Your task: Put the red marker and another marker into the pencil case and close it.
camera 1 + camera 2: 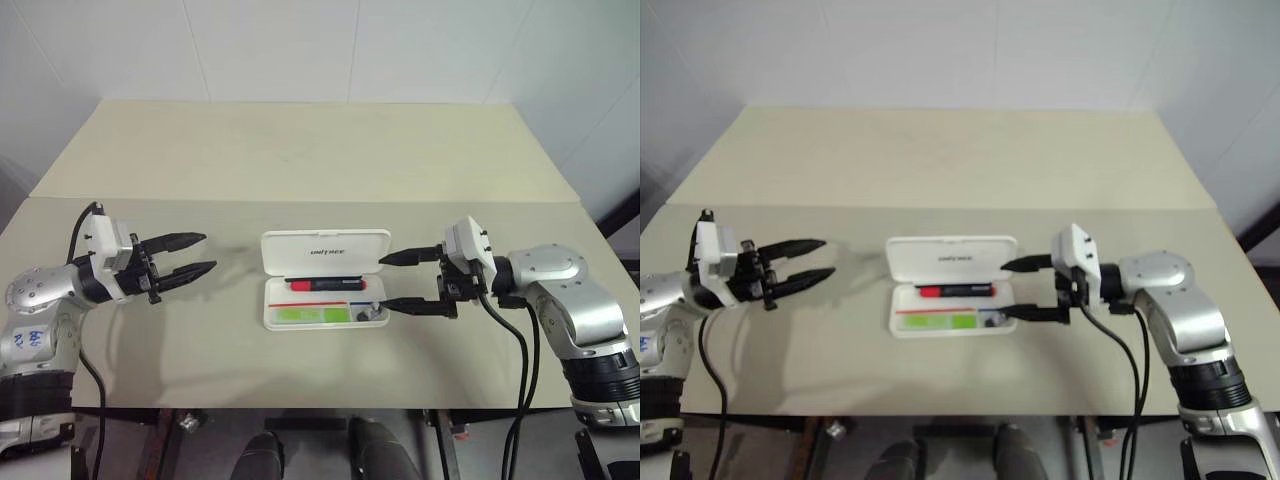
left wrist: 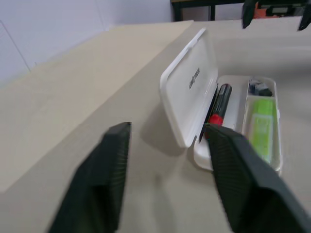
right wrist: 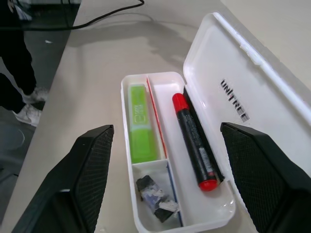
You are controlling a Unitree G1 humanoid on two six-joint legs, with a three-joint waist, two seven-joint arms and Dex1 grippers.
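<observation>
- The pencil case (image 1: pixel 325 291) lies open on the table (image 1: pixel 300 160), lid tilted up.
- The red marker (image 3: pixel 194 141) lies in its long compartment; the green marker (image 3: pixel 140 122) in the next one.
- A small dark item (image 3: pixel 155 196), hard to identify, fills the end pocket.
- The right tool (image 1: pixel 398 280) hangs wide open, empty, at the case's end.
- The left tool (image 1: pixel 195 254) is apart, partly open, empty.

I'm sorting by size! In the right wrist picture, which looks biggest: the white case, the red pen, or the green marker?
1. The white case, open, holding both.
2. The red pen, longer but slimmer.
3. The green marker, shorter, thicker.
</observation>
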